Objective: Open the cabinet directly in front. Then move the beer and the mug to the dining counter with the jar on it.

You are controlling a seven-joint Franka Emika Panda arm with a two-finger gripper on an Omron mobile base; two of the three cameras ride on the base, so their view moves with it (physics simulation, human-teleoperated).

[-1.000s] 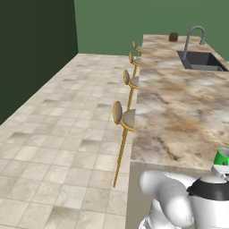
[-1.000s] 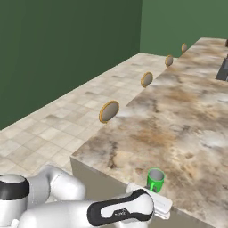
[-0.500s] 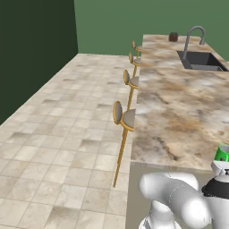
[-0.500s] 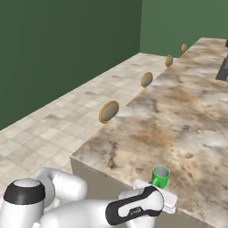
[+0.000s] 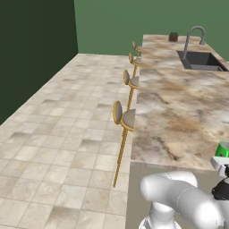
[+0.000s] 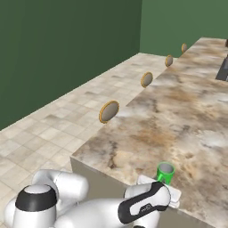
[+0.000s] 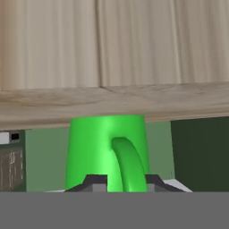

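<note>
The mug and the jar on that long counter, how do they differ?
The mug is bright green; the jar is dark reddish-brown. The mug stands at the near end of the dining counter, right at the gripper; the jar sits at the far end, past the sink, with nothing touching it. The mug shows a loop handle; no handle can be made out on the jar. Both stand upright on the same marble top.

Illumination even and bright, diffuse, with no identifiable source. Dining counter [image 5: 179, 107] top uniformly lit, without glare; soft sheen on the faucet [image 5: 195, 36] at its far end. Shadows faint beneath the stools [image 5: 121, 115] beside it. Textures coarse and slightly blurred; mug [image 7: 107, 152] rendered flat, softly shaded. No edge distortion
</note>
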